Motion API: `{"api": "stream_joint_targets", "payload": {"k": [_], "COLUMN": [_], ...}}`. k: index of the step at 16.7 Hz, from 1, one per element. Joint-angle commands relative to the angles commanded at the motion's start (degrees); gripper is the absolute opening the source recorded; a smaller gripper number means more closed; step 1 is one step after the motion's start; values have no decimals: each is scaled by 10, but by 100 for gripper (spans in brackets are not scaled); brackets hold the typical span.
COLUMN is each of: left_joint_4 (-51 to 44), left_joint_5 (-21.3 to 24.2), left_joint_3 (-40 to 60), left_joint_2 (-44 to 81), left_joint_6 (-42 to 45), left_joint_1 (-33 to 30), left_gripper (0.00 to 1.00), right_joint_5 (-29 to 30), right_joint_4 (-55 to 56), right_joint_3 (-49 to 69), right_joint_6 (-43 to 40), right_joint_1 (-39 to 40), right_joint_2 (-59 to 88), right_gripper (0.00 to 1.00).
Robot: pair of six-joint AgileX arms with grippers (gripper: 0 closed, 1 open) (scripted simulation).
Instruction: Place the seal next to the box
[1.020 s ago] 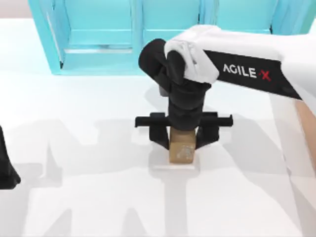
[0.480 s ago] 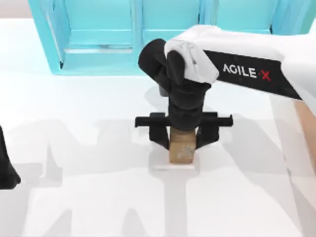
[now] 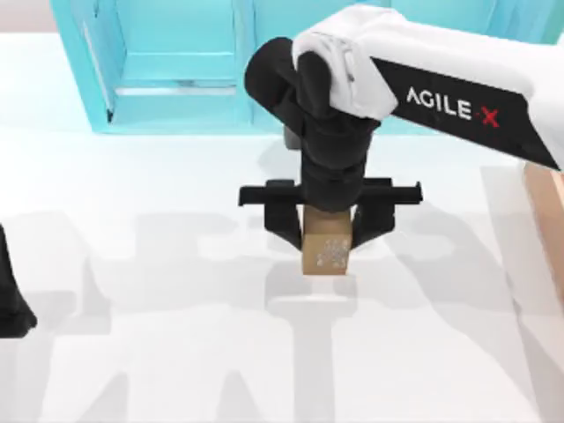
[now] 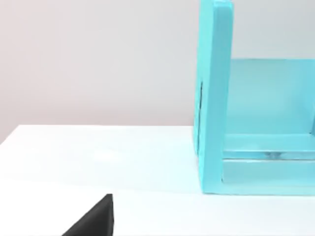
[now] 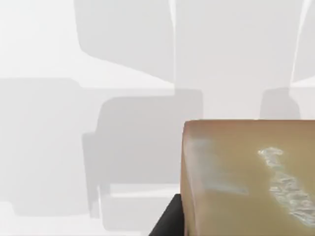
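Observation:
The seal (image 3: 327,254), a small tan-brown block with a whitish mottled mark, hangs just above the white table near its middle. My right gripper (image 3: 328,236) is shut on it from above, one black finger on each side. The block's shadow lies on the table below it. In the right wrist view the seal (image 5: 246,182) looms close, with a dark finger (image 5: 170,221) at its side. A strip of the salmon-orange box (image 3: 548,220) shows at the table's right edge, well right of the seal. My left arm (image 3: 11,300) stays parked at the left edge.
A turquoise shelf unit (image 3: 176,70) runs along the back of the table, behind the right arm; its side wall (image 4: 214,98) also stands in the left wrist view. White tabletop (image 3: 159,352) lies between the seal and the box.
The right gripper has risen with the seal, lifting it off the table; the block's shadow now sits apart from it. The left arm has not moved.

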Motion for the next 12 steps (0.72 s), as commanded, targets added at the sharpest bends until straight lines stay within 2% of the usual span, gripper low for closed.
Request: {"api": "stream_joint_targets", "payload": {"k": [7, 12], "left_joint_4": [0, 0], "left_joint_5": [0, 0], "left_joint_3": [0, 0], "left_joint_2": [0, 0], "left_joint_6": [0, 0], "left_joint_1": [0, 0], "left_gripper": [100, 100], "right_joint_5": [-1, 0], "right_joint_4": [-19, -31], "right_joint_3": [15, -63], "right_joint_6": [-1, -51], "right_joint_1": [0, -49], "right_joint_2": [-4, -96], "right_gripper": [0, 0]}}
